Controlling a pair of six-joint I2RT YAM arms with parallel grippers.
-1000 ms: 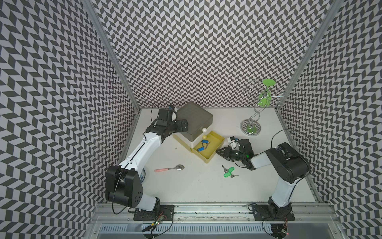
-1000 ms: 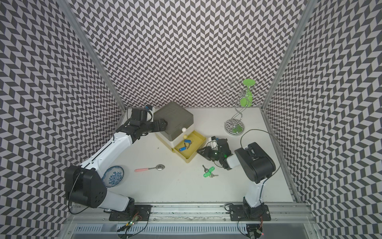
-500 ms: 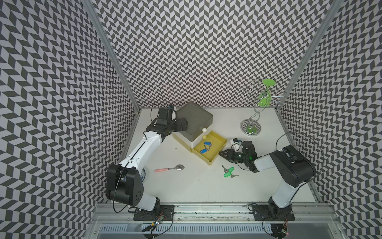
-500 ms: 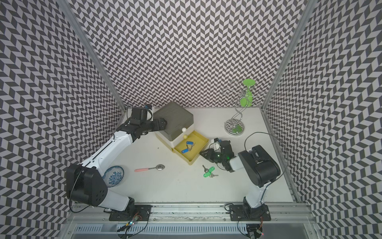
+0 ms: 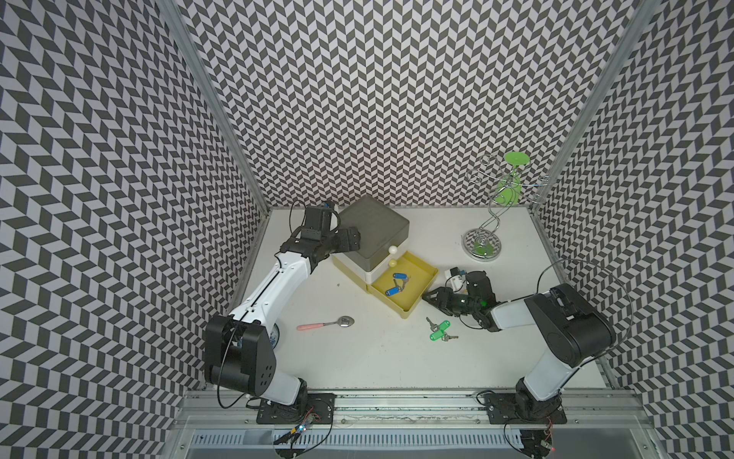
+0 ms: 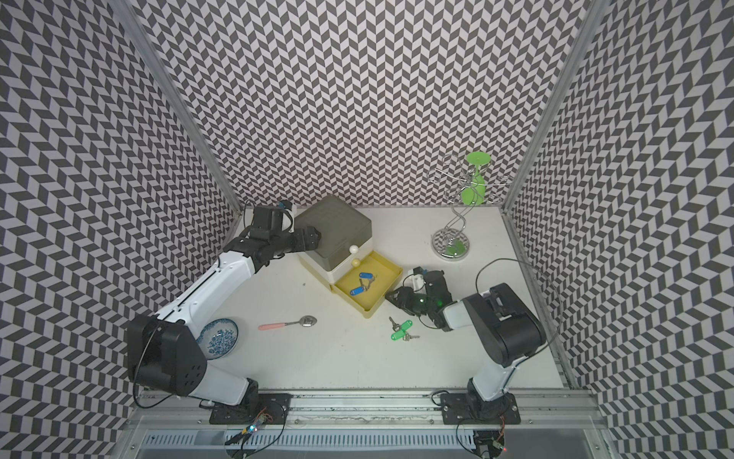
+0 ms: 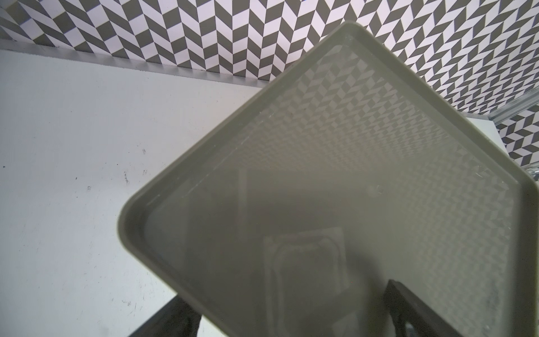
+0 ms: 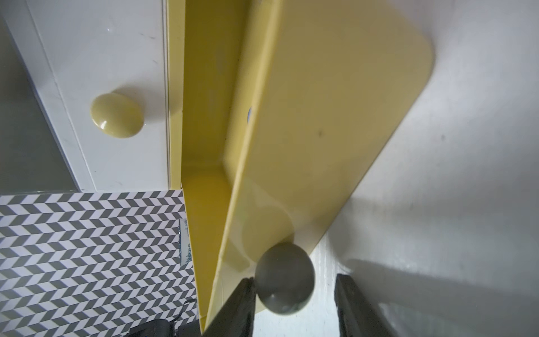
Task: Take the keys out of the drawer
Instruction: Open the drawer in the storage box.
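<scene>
- Well, my right claw stands part-open at the bottom of the right wrist view. Two flat, dark, matte fingers flank the grey knob, a smooth, glossy ball. One finger is close against it, and the other stands clear, with table showing in the gap.
- That knob sits on the front wall of the yellow drawer, a shallow tray of smooth plastic with rounded corners. It is pulled out just right of centre in both top views.
- Inside it lie the blue-tagged keys: oblong glossy tags on thin metal rings with small silver keys.
- On the white table, near the drawer's front corner and lower in the frame, lie the green-tagged keys.
- My left claw is at the left edge of the grey cabinet, a boxy plastic chest with rounded corners and a faintly reflective lid.
- In the left wrist view its fingers stand wide apart, one over the lid. I cannot tell whether they press.
- A pink-handled metal spoon lies left of the green tags, well apart.
</scene>
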